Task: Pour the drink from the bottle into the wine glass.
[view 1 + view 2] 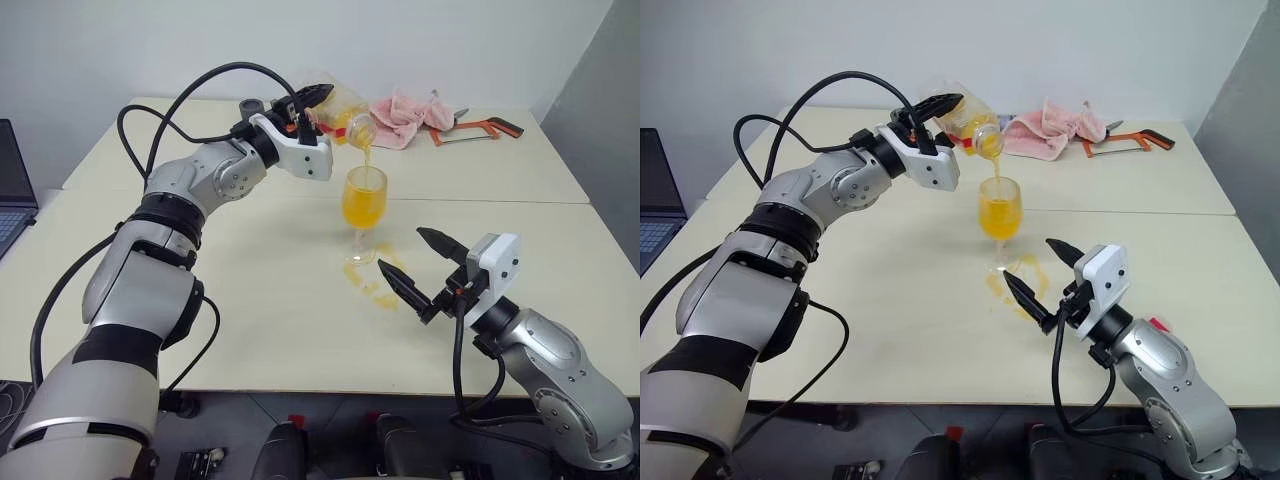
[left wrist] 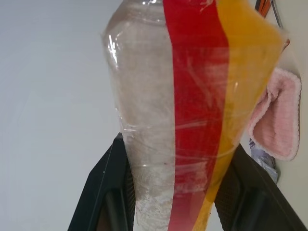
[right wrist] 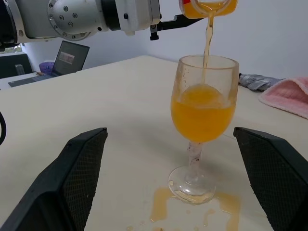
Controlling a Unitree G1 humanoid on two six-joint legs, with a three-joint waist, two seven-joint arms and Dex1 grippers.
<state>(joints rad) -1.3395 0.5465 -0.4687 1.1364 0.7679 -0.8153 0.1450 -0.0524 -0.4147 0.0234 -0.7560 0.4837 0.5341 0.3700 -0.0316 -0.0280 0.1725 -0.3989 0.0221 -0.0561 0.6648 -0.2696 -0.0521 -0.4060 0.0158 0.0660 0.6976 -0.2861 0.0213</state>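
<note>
Between right gripper (image 1: 420,262) fingers: nothing

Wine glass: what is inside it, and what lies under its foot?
The wine glass holds orange drink, roughly half full. Spilled drink puddles on the table around its foot; directly beneath the foot is unclear.

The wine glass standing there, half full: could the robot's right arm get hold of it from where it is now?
Probably yes. The right end effector is open and sits close to the wine glass, with only bare table and a juice puddle between them.
</note>
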